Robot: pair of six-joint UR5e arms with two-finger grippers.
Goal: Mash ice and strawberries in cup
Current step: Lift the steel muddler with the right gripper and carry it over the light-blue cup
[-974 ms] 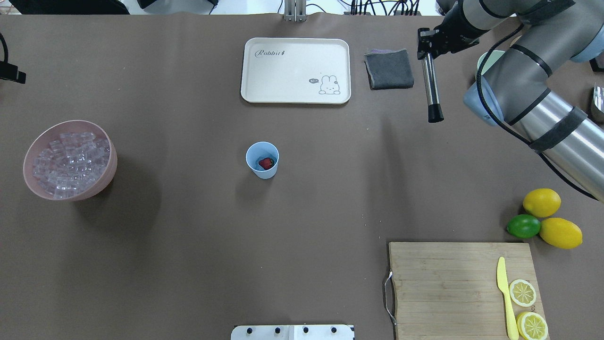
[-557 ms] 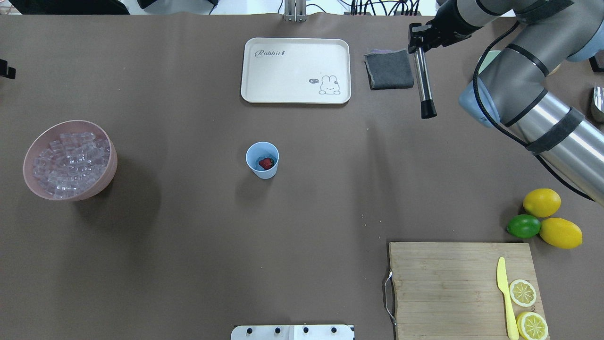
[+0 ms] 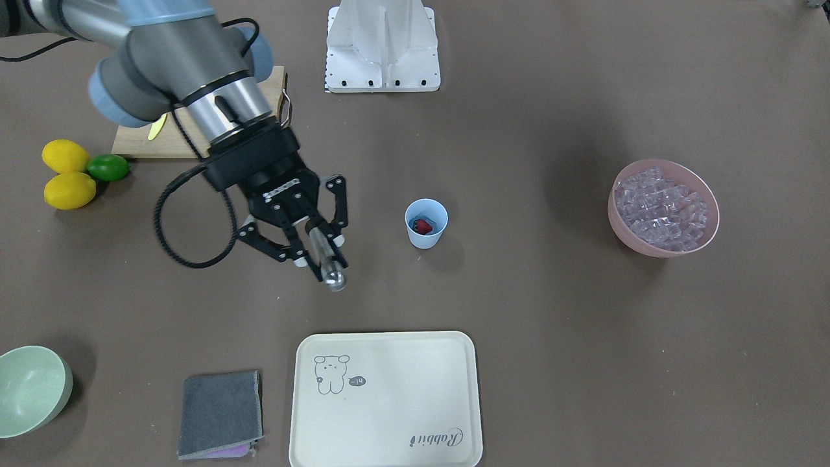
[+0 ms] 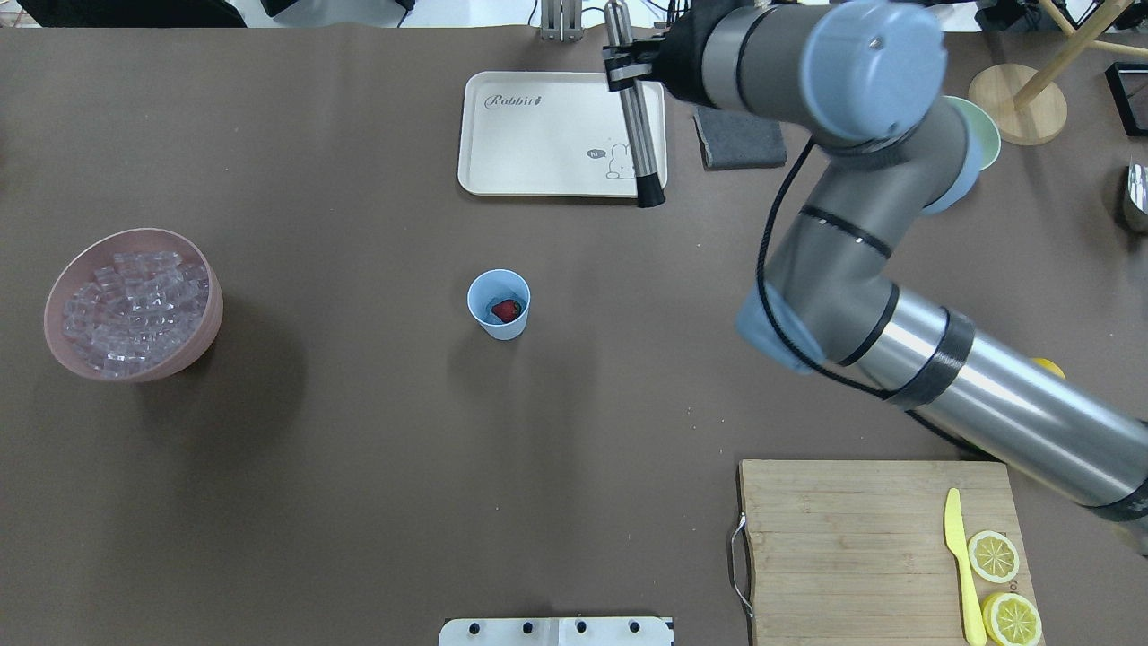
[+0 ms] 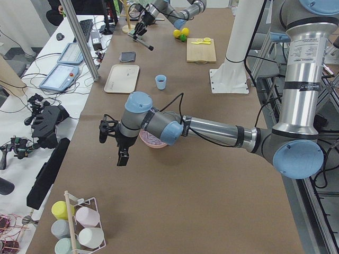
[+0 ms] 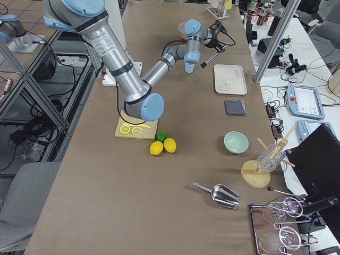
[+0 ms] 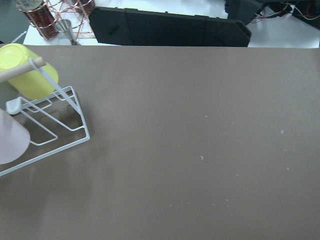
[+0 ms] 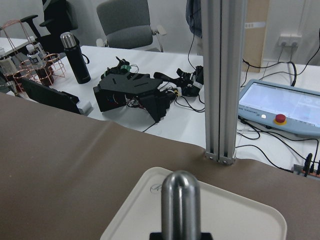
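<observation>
The light blue cup point(image 4: 499, 303) stands upright mid-table with the red strawberry point(image 4: 507, 310) inside; both also show in the front view, cup point(image 3: 426, 224) and strawberry point(image 3: 423, 226). No ice shows in the cup. Many ice cubes point(image 4: 133, 305) fill a pink bowl point(image 4: 204, 332) at the left. My right gripper point(image 4: 635, 72) is shut on a steel muddler point(image 4: 641, 144) with a black tip, held above the table over the tray's right edge, far behind and right of the cup. My left gripper point(image 5: 123, 156) shows only in the exterior left view, and it is open.
A cream rabbit tray point(image 4: 538, 135) and a grey cloth point(image 4: 740, 148) lie at the back. A cutting board point(image 4: 861, 538) with a yellow knife point(image 4: 960, 561) and lemon slices is front right. Two lemons point(image 3: 65, 174) and a lime point(image 3: 108, 167) lie beside it. A pale green bowl point(image 3: 32, 389) sits far right.
My right arm has swung left with the muddler, from right of the grey cloth to over the tray's right edge. The cup, strawberry and ice bowl have not moved.
</observation>
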